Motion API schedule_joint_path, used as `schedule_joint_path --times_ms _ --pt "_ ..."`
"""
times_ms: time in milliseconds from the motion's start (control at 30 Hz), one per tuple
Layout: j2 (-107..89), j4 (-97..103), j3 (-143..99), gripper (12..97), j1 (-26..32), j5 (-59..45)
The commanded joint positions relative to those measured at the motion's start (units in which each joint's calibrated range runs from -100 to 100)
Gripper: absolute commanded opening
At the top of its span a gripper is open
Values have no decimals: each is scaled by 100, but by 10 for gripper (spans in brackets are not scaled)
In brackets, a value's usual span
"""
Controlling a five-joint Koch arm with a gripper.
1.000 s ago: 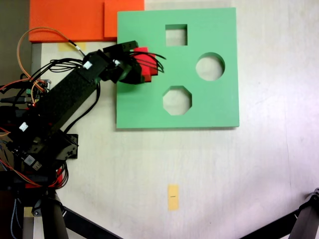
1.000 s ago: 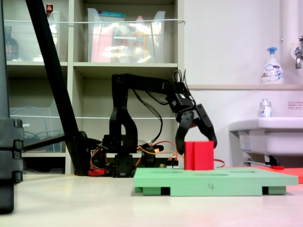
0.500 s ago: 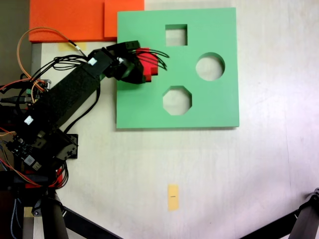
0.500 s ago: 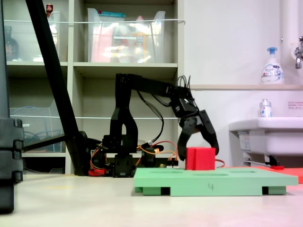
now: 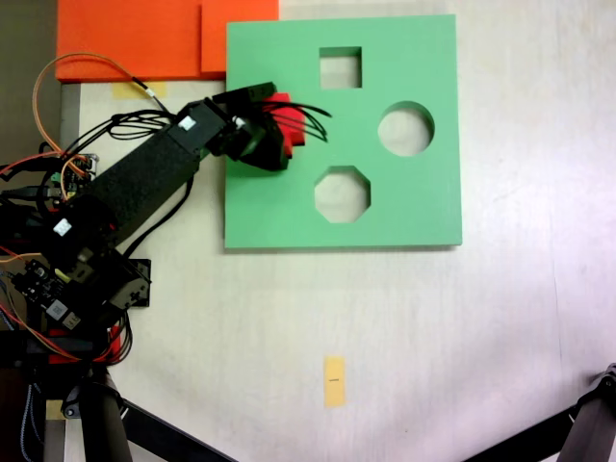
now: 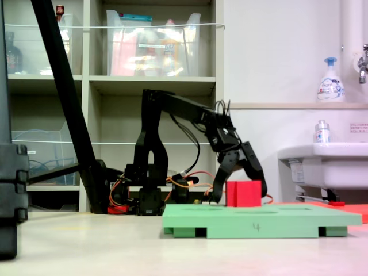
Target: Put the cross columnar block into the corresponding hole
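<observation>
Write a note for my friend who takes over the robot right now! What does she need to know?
Gripper: jaws spread open around the red cross block, one on each side, low over the board.
Red cross block: standing in the left part of the green board as the top-down fixed view shows it, partly sunk in; its top sticks up above the board in the side fixed view.
Done: block brought to the board and partly lowered in.
Left: check it is fully seated in the cross hole, which the arm and block cover, then lift the arm away.
</observation>
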Motion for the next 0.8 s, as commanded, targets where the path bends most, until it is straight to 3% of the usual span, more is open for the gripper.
schedule_joint_path --times_ms 0,100,433,600,733,767 --pt "-236 121 -3 709 -24 -24" --pt "-431 121 -72 812 -10 -63" --pt "-2638 15 -43 811 24 -1031" --pt "-4314 -139 -72 809 -249 -2090" --pt "-6157 -467 -342 800 -650 -3873" --pt "-6618 -467 -431 732 -830 -4469"
